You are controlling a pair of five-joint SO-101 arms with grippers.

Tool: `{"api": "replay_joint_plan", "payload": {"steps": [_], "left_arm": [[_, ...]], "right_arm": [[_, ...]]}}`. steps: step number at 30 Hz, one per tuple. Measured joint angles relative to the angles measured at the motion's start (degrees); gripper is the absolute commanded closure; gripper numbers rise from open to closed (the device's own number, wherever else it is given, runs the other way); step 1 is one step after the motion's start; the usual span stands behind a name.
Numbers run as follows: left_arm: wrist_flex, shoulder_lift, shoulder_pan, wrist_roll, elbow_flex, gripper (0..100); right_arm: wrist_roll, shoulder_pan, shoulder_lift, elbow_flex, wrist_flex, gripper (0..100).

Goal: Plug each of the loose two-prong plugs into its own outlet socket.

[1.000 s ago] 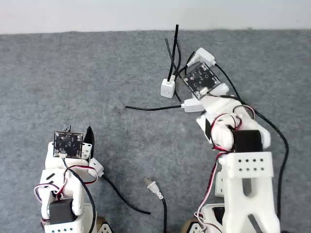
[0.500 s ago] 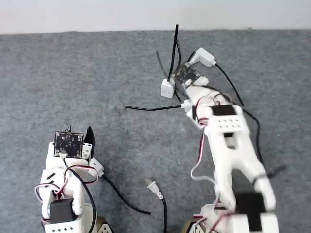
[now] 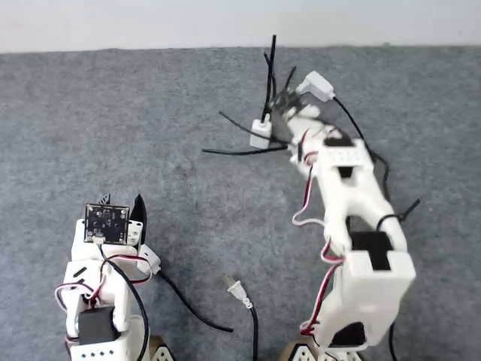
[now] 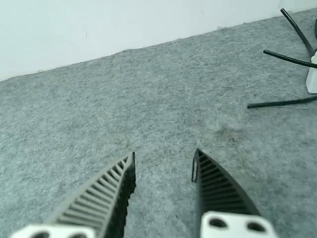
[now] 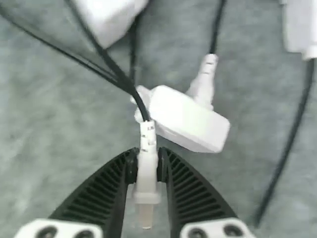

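Worked over a grey felt surface (image 3: 113, 113). Had the right arm (image 3: 353, 203) stretched to the far side, amid black cords (image 3: 240, 150). Held the left hand (image 4: 164, 154) raised near the front, fingers spread, holding nothing. Pinched a white plug (image 5: 144, 193) in the right hand (image 5: 147, 158), its tip pointing away from a white outlet block (image 5: 185, 121); not seated. Judged this the insertion step: next, probably squaring the plug to its socket and pushing. Left a second, black-corded plug (image 3: 237, 289) loose near the front.
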Motion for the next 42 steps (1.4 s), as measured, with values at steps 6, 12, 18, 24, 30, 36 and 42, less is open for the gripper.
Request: {"api": "replay_joint_plan", "payload": {"steps": [6, 12, 18, 24, 30, 36, 42], "left_arm": [[-0.1, 0.0, 0.0, 0.0, 0.0, 82], [-0.1, 0.0, 0.0, 0.0, 0.0, 82], [-0.1, 0.0, 0.0, 0.0, 0.0, 82], [-0.8, 0.0, 0.0, 0.0, 0.1, 82], [-2.2, 0.0, 0.0, 0.0, 1.6, 82], [-2.3, 0.0, 0.0, 0.0, 1.6, 82], [-2.3, 0.0, 0.0, 0.0, 1.6, 82]], "right_arm": [[0.0, 3.4, 7.4, -19.3, 10.7, 99.1], [0.0, 3.1, 8.5, -26.5, 15.8, 99.1], [0.0, 3.2, 16.1, -29.5, 9.4, 99.1], [0.0, 3.5, 23.7, -35.7, 8.4, 99.1], [-0.1, 3.5, 23.6, -36.7, 17.7, 99.0], [-0.2, 3.9, 21.8, -36.7, 26.5, 99.0], [-0.2, 6.1, 20.7, -36.7, 30.9, 99.0]]}}
